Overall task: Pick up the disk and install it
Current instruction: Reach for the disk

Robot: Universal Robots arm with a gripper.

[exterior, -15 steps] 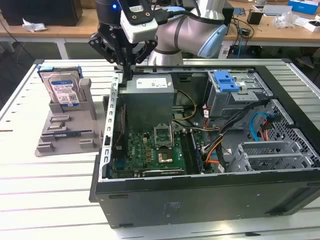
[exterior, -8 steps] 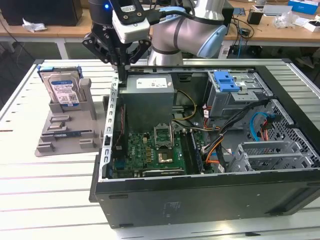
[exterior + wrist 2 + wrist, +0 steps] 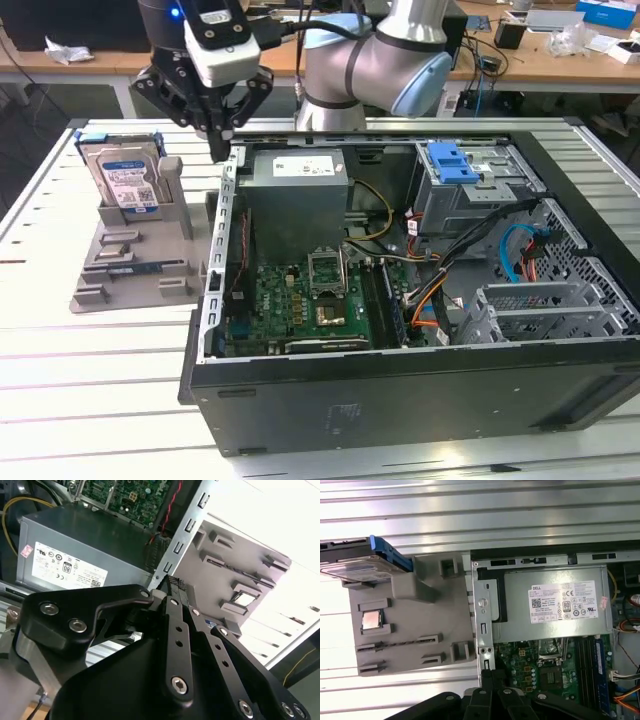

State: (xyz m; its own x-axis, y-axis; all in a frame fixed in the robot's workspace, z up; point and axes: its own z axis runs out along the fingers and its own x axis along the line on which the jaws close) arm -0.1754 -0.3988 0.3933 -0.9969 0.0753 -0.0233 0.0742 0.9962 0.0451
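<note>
A robotics lab or workshop is suggested: an opened PC case (image 3: 400,400) is set on a slatted metal desk (image 3: 90,400), a robot arm (image 3: 400,60) is mounted behind, cluttered wooden desks (image 3: 530,62) beyond.

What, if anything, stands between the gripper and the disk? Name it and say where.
The holder's grey upright post stands beside the disk, on the side facing the gripper, which hangs over the computer case's wall. Above the disk nothing visible blocks the way.

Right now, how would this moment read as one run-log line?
phase: pre-grasp | disk: upright in grey holder, untouched | gripper: fingers shut, empty, over case wall | install: not done
</note>
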